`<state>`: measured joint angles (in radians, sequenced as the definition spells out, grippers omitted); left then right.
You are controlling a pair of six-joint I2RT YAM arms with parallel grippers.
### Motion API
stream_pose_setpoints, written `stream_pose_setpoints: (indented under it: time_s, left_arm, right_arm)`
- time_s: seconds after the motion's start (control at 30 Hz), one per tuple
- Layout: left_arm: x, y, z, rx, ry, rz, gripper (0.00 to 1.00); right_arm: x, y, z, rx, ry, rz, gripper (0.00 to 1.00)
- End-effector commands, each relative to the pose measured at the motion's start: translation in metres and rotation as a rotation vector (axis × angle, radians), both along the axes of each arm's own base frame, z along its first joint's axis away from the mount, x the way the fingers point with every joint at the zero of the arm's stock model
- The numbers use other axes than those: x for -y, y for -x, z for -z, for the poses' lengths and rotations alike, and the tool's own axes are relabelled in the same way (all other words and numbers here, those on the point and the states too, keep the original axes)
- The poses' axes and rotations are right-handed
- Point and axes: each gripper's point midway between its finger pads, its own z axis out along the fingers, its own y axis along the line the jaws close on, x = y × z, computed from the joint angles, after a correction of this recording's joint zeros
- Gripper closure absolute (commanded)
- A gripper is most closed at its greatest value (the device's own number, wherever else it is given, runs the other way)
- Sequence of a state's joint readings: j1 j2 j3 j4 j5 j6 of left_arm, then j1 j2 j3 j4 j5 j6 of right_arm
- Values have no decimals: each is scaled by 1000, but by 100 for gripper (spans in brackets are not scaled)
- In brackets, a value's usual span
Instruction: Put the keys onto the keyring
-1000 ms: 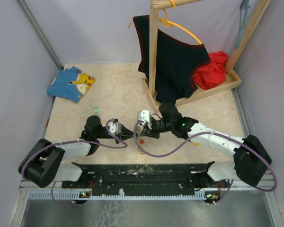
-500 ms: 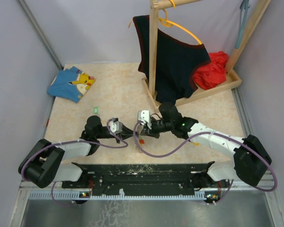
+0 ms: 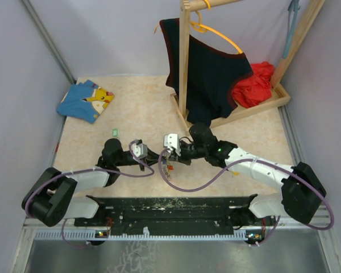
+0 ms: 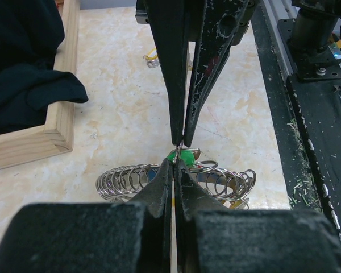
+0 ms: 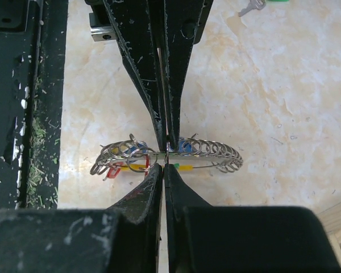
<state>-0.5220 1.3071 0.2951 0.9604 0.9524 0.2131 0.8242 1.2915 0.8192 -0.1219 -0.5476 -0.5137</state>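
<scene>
**Two closed claws meet tip to tip over the keyring**

Just ahead of the arm bases, the left claw (image 4: 173, 166) and the right claw (image 5: 164, 166) point at each other, tips almost touching, low over the beige marbled worktop (image 3: 142, 108). Both are fully closed. The right claw nips a small silver ring (image 4: 181, 151) of the keyring (image 5: 207, 152). The left claw's tips press in at the same spot, but whether it has hold of anything cannot be told.

The keyring stretches sideways under the tips as a curved row of linked silver rings. It carries a red tag (image 5: 116, 169), a blue tag (image 5: 185, 145) and a yellow strip (image 5: 184, 168). A green piece (image 4: 171, 154) shows right behind the tips. Any writing on the tags is too small to read.

Two keys lie loose on the worktop, well apart from the keyring: one with a green tag (image 3: 115, 132) and one with a yellow tag (image 4: 152, 58).

Further back on the left lies a folded blue cloth (image 3: 79, 102) printed with a yellow cartoon figure. On the right stands a wooden rack (image 3: 184, 68), where a black garment (image 3: 210, 79) hangs on an orange hanger (image 3: 224, 37). A red cloth (image 3: 256, 85) is bunched on the rack's base.
</scene>
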Motion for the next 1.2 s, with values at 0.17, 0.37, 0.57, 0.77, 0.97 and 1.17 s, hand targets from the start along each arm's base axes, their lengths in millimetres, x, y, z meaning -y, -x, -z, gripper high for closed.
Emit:
stream_pose_setpoints:
  time_s: [0.17, 0.37, 0.57, 0.77, 0.97, 1.17]
  left_arm:
    - [1, -2, -23, 84, 50, -13, 100]
    - [1, -2, -25, 92, 58, -15, 100]
    - [-1, -5, -25, 94, 62, -41, 100]
    - [-4, -9, -29, 99, 83, -85, 100]
    - [-4, -12, -31, 99, 94, -107, 100]
    - [-3, -9, -33, 97, 112, -89, 100]
  right_arm:
    - [-8, -1, -41, 99, -78, -23, 88]
    - [-5, -2, -43, 111, -83, -1, 85]
    - [5, -10, -49, 155, -129, 94, 82]
    - [6, -12, -41, 149, -155, 125, 68]
    - [0, -13, -38, 145, -203, 133, 62]
    - [-3, -20, -29, 152, -209, 154, 63]
